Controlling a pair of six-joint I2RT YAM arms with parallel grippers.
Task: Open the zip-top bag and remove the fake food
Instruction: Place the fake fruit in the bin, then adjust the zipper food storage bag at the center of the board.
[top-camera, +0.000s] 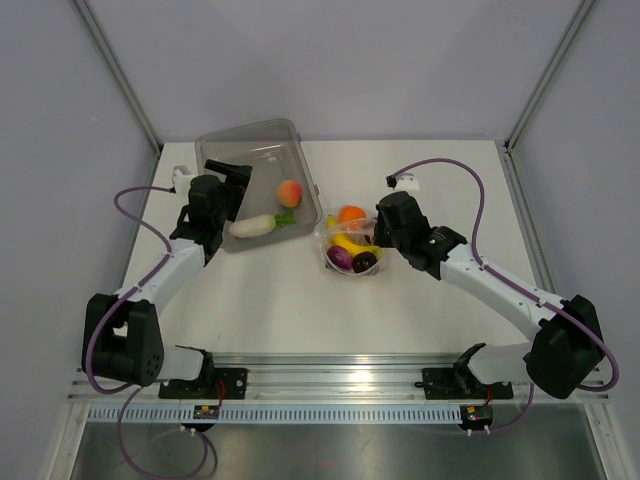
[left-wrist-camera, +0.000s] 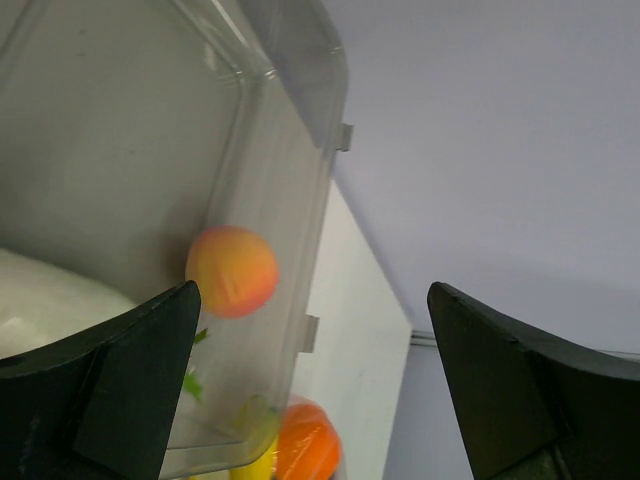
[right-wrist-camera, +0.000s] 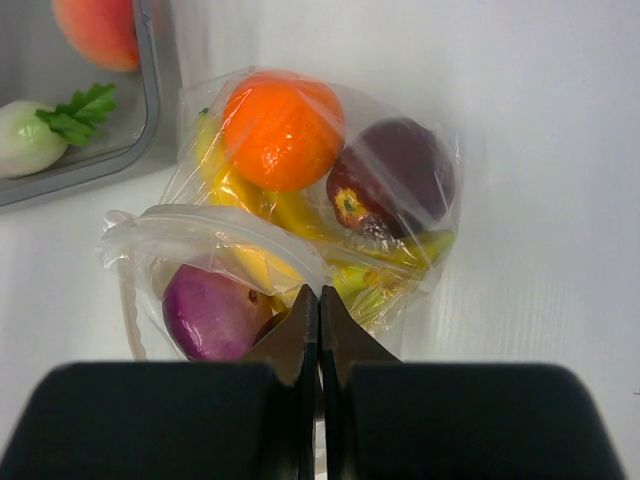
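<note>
The zip-top bag (top-camera: 328, 240) lies at the table's middle, right of the tub, its mouth gaping. It holds an orange (right-wrist-camera: 283, 130), a dark red apple (right-wrist-camera: 395, 180), a yellow banana bunch (right-wrist-camera: 250, 200) and a purple round piece (right-wrist-camera: 212, 312). My right gripper (right-wrist-camera: 320, 296) is shut, its tips pinching the bag's rim film (right-wrist-camera: 200, 230). It also shows in the top view (top-camera: 376, 240). A peach (top-camera: 289, 192) and a white radish (top-camera: 252, 226) lie in the clear tub (top-camera: 260, 150). My left gripper (top-camera: 228, 178) is open and empty over the tub, with the peach (left-wrist-camera: 232, 270) between its fingers' line of sight.
The tub's right wall (left-wrist-camera: 300, 250) stands close to the bag; the orange (left-wrist-camera: 305, 440) shows just past it. Grey walls close the table's back and sides. The tub's corner (right-wrist-camera: 150, 120) lies left of the bag.
</note>
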